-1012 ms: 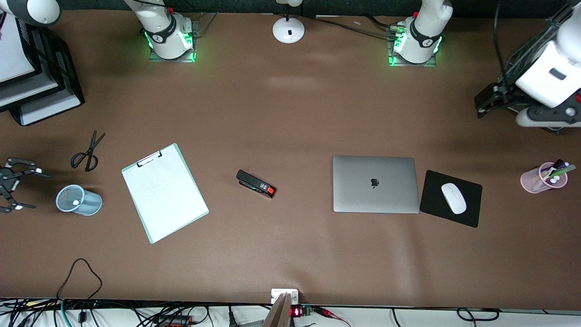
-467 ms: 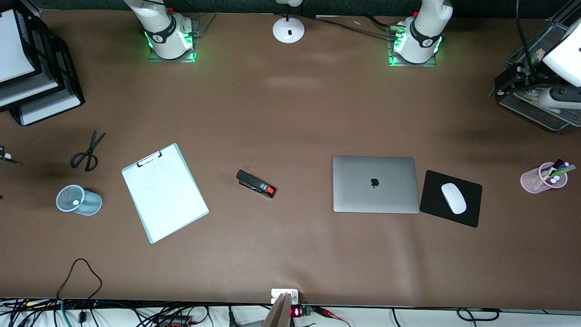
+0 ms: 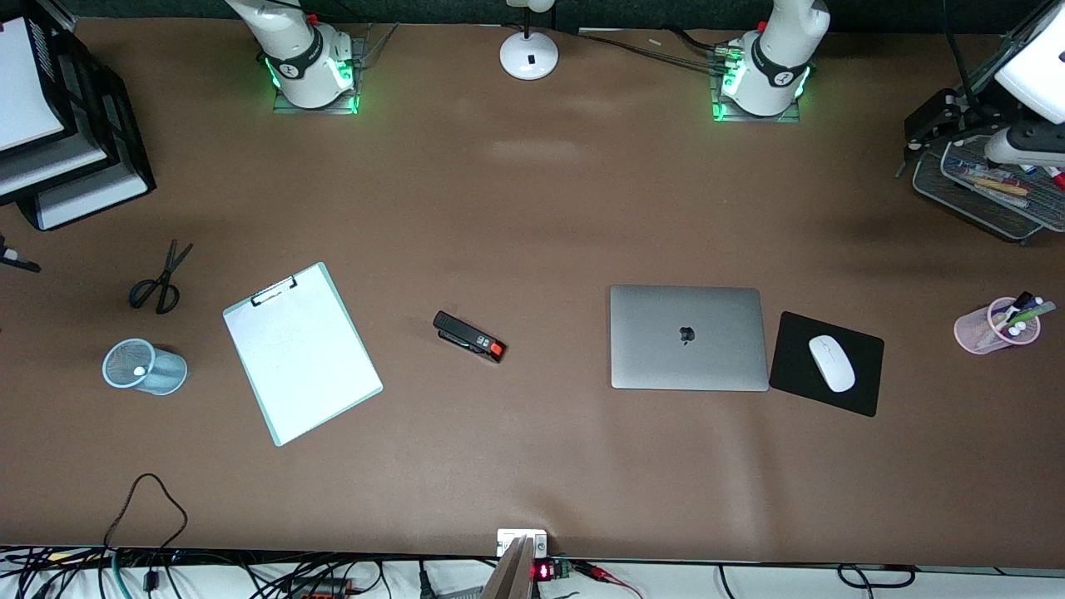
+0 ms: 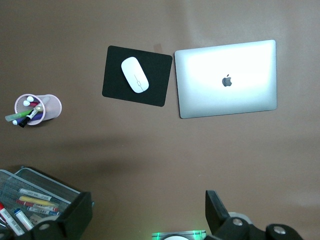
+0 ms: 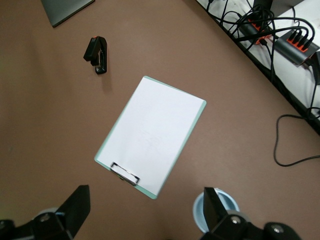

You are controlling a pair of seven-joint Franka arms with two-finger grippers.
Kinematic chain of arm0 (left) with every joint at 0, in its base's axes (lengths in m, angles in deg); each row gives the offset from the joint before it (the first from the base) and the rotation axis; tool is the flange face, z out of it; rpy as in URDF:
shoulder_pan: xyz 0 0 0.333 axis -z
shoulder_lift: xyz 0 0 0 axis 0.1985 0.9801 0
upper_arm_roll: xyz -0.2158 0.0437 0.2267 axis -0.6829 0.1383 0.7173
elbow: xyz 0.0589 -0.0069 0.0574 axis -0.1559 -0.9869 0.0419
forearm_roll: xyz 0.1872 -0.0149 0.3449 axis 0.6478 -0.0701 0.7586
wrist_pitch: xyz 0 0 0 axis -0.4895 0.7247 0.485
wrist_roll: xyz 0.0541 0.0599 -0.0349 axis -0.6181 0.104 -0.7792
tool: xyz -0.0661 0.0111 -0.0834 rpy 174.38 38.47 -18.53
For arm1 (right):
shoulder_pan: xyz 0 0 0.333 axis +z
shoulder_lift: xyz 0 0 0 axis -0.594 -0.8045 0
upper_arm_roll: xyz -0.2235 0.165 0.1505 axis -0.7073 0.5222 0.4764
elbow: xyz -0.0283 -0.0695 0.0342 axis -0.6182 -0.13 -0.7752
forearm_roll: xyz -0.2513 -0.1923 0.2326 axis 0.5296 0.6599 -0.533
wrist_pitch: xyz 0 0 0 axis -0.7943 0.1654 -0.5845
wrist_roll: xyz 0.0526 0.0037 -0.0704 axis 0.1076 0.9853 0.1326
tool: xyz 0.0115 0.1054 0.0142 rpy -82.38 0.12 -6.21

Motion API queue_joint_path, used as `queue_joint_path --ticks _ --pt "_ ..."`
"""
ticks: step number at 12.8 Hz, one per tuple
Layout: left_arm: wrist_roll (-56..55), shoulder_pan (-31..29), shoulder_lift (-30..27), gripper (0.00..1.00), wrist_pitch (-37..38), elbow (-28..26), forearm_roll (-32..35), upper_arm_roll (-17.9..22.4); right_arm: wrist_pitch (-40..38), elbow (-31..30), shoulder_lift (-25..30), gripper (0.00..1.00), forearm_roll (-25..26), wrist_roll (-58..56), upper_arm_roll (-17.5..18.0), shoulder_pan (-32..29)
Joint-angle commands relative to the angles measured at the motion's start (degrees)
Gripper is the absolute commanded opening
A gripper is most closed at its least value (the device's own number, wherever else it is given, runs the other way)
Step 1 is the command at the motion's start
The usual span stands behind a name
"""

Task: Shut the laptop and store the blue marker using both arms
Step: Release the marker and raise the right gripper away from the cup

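Observation:
The laptop (image 3: 689, 337) lies shut on the table, lid up with its dark logo showing; it also shows in the left wrist view (image 4: 227, 80). The blue marker's body is hidden; only a small whitish tip shows inside the blue mesh cup (image 3: 144, 366) at the right arm's end of the table. My left gripper (image 3: 923, 133) hangs open and empty over the wire tray (image 3: 978, 195), its jaws wide apart in the left wrist view (image 4: 147, 220). My right gripper (image 5: 145, 212) is open and empty above the cup (image 5: 199, 216) and barely shows at the front view's edge (image 3: 12, 259).
A black mouse pad (image 3: 861, 387) with a white mouse (image 3: 832, 363) lies beside the laptop. A pink cup of mixed pens (image 3: 997, 324) stands at the left arm's end. A stapler (image 3: 469, 336), clipboard (image 3: 302, 353), scissors (image 3: 158, 279) and stacked paper trays (image 3: 75, 141) are toward the right arm's end.
The right gripper has drawn away from beside the blue mesh cup to the front view's edge. The left gripper has moved toward the robots' side, uncovering the wire tray.

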Motion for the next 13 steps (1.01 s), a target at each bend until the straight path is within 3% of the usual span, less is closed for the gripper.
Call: queue_joint_path --ticks 1,13 --pt "2.61 0.67 -2.82 1.0 -2.09 -3.86 -1.04 1.93 0.58 -4.18 3.57 1.0 1.63 7.37 -0.38 2.81" --pt "4.73 0.58 -0.89 1.0 -2.97 -2.81 -3.85 1.24 0.06 -8.65 10.25 1.0 15.43 56.13 -0.82 19.16"
